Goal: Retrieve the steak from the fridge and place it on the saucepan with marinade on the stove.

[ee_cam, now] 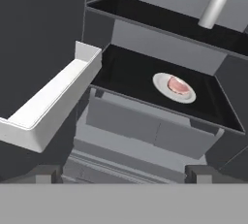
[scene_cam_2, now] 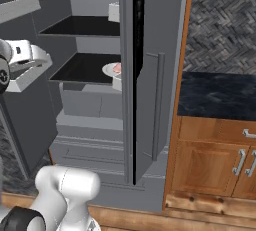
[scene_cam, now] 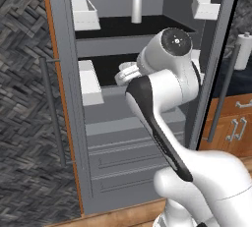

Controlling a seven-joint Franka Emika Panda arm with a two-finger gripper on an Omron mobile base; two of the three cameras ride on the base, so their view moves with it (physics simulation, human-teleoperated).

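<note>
Hand view is looking into the open fridge [ee_cam: 160,136]. The steak [ee_cam: 178,85] is lying on a white plate [ee_cam: 162,83] on the lower black shelf [ee_cam: 131,70], to the right. A bottle [ee_cam: 216,4] is standing on the shelf above. The jaws are standing wide and holding nothing, and they are well apart from the meat. The robot is doing the first step, reaching for the steak. Next, I think, it needs to move in over the plate, go down, and close on the meat.

No readable text, labels or numbers anywhere.
</note>
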